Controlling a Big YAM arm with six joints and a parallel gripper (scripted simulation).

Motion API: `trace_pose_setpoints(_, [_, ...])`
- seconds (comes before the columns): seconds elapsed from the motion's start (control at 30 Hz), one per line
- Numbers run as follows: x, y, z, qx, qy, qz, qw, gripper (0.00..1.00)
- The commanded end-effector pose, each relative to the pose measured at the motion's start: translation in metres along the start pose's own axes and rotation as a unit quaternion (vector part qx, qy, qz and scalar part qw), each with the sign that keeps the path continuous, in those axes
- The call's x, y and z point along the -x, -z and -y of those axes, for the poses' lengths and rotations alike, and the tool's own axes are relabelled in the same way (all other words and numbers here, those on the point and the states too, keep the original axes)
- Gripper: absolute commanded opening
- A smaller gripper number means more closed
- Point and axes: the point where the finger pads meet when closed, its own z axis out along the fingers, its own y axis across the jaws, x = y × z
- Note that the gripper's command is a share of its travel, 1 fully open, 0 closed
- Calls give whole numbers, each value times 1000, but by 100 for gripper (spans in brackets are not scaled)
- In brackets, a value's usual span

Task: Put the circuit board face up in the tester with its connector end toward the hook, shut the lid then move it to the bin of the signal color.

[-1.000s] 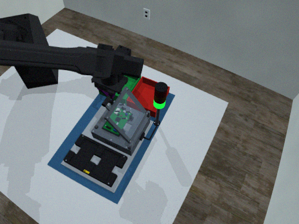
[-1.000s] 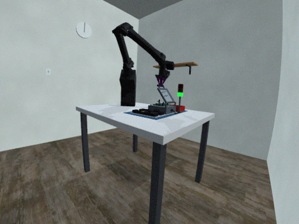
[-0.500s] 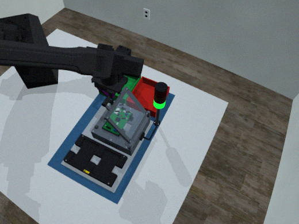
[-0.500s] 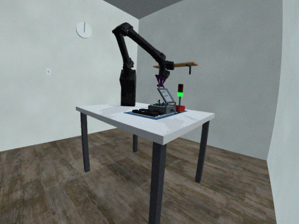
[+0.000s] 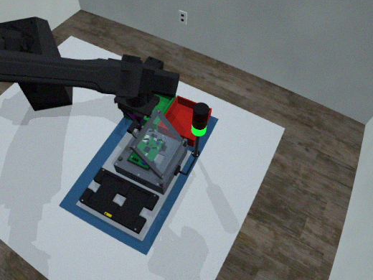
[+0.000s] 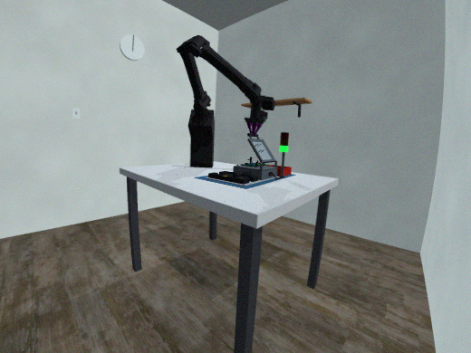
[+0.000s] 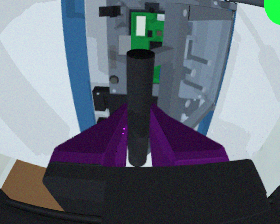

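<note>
The green circuit board [image 5: 152,147] lies in the grey tester [image 5: 152,162], under the raised lid [image 5: 159,139]. The lid stands tilted up, well off the tester. My gripper [image 5: 138,119] is above the tester's left side and is shut on the lid's black bar handle [image 7: 139,100], which runs between my purple fingers. In the wrist view the board [image 7: 146,25] shows below, past the handle's end. The signal tower [image 5: 199,128] beside the tester glows green; it also shows in the side view [image 6: 283,148], next to the lid [image 6: 263,150].
A green bin [image 5: 163,103] and a red bin [image 5: 183,115] stand side by side behind the tester. The black tray [image 5: 118,204] lies in front of it with both pockets empty. All stand on a blue mat [image 5: 86,182] on the white table.
</note>
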Motion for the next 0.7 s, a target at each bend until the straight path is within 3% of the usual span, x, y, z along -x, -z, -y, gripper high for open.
trace_pose_setpoints(0.0, [0, 40, 63, -63, -20, 12, 998, 0])
trace_pose_setpoints(0.67, [-2, 43, 64, -66, -24, 13, 997, 0])
